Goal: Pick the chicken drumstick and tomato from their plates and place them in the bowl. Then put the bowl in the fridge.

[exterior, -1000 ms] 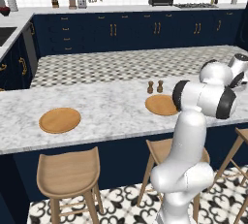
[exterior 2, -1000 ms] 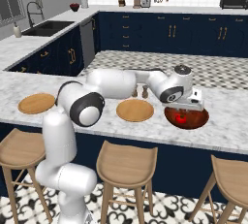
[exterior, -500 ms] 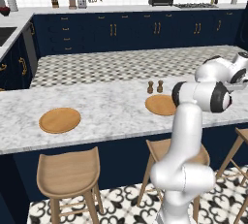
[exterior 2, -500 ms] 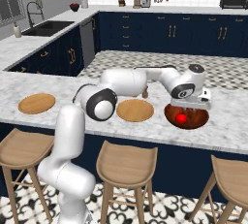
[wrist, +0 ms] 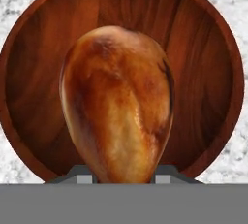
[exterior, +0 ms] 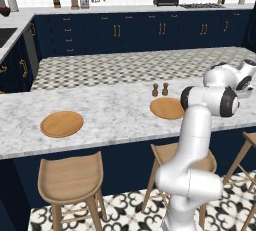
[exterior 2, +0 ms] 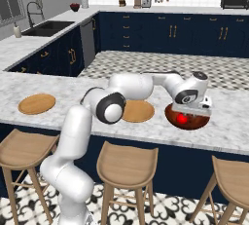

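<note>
Gripper (wrist: 116,177) clamps the glossy brown, teardrop-shaped chicken drumstick (wrist: 118,106) above the round wood-grained bowl (wrist: 203,53).

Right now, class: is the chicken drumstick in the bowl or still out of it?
Out: the drumstick hangs in the gripper above the bowl.

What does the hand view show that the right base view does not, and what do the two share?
The hand view alone shows the chicken drumstick, hanging fat end down between the finger tips over the bowl's inside. The right base view alone shows the tomato lying in the bowl, the two plates and the stools. Both show the bowl on the marble counter.
</note>
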### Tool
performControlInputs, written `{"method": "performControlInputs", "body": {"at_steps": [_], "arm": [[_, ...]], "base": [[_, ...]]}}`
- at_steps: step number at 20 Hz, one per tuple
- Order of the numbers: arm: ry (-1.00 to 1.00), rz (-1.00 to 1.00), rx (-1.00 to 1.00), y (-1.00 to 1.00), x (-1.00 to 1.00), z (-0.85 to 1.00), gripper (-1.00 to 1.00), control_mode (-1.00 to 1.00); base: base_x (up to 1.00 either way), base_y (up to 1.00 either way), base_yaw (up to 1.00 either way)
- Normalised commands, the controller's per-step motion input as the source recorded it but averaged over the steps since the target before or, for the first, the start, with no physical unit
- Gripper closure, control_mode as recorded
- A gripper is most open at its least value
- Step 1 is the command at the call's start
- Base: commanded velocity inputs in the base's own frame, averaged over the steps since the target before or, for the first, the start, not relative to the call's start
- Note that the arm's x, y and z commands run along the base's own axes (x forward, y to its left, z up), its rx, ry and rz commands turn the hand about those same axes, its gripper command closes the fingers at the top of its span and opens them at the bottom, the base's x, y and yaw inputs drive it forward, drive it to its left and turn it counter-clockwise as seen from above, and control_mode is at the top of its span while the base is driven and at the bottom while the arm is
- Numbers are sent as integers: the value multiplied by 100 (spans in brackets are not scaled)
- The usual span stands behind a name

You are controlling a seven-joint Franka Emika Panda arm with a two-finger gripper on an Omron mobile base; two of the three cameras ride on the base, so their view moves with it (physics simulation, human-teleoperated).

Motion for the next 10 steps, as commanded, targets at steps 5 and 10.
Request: {"method": "performControlInputs", "body": {"at_steps": [5,10], "arm": [[0,0,0,6,29,-27,100,-100],[0,0,0,0,23,-16,100,-100]], "base": [[0,0,0],[0,0,0]]}}
